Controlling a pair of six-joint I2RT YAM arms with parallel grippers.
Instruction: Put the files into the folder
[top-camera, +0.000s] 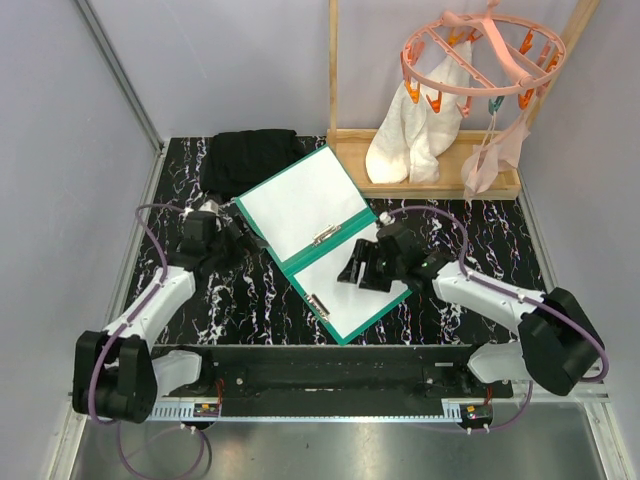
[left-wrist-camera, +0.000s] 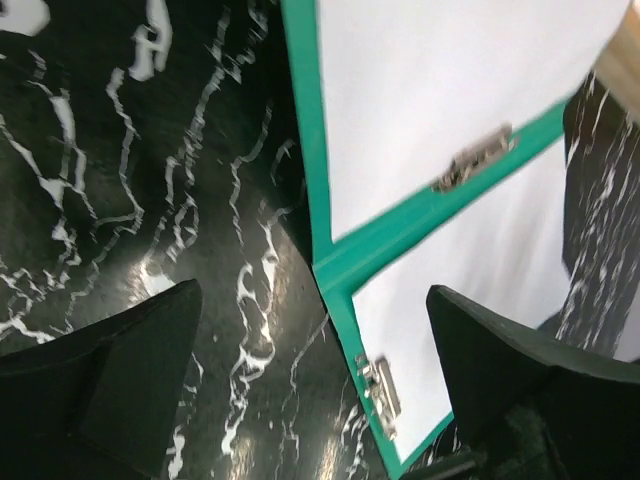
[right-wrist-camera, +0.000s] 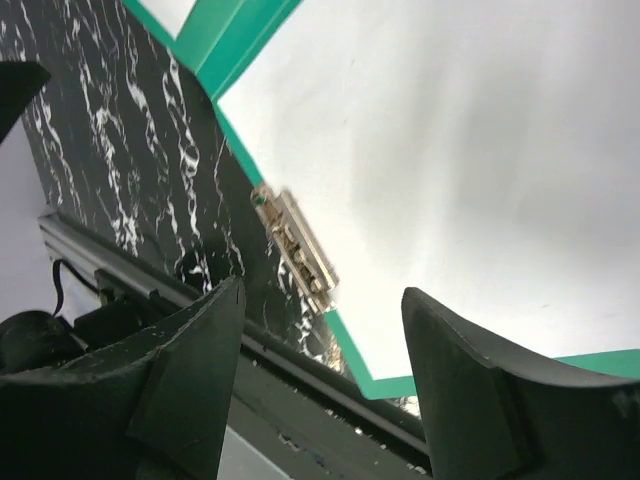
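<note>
1. Nearest us, at the near edge of the black marbled desk (top-camera: 260, 300), we see both arm bases bolted to a dark rail (top-camera: 330, 365).
2. Left to right around the work, we find a folded black cloth (top-camera: 250, 155) at the back, just beside the folder's far-left edge. A wooden tray (top-camera: 440, 185) with upright posts stands behind hanging white cloth (top-camera: 415, 140). A pink clip hanger (top-camera: 480, 55) with orange pegs hangs over it.
3. Mid-desk, the teal folder (top-camera: 298, 262) lies open and turned at an angle, between the two grippers.
4. Both files (top-camera: 300, 200) lie inside it, one white sheet on each half. A metal clip sits by the spine (top-camera: 325, 237) and another at the near half's left edge (top-camera: 318, 304). We cannot tell whether either clip pins the paper.
5. From its base, the left arm angles up and inward. Its left gripper (top-camera: 232, 243) hovers beside the folder's left edge. In the left wrist view its fingers (left-wrist-camera: 120, 380) are spread wide, with the teal edge running between them.
6. Reaching leftward across the desk, the right arm carries the right gripper (top-camera: 360, 268) over the near sheet (top-camera: 335, 305), hiding part of its right side.
7. In the right wrist view its fingers (right-wrist-camera: 190, 370) are also spread, gripping nothing. They frame the near clip (right-wrist-camera: 295, 245) and the paper's edge. The tips do not touch the sheet.
</note>
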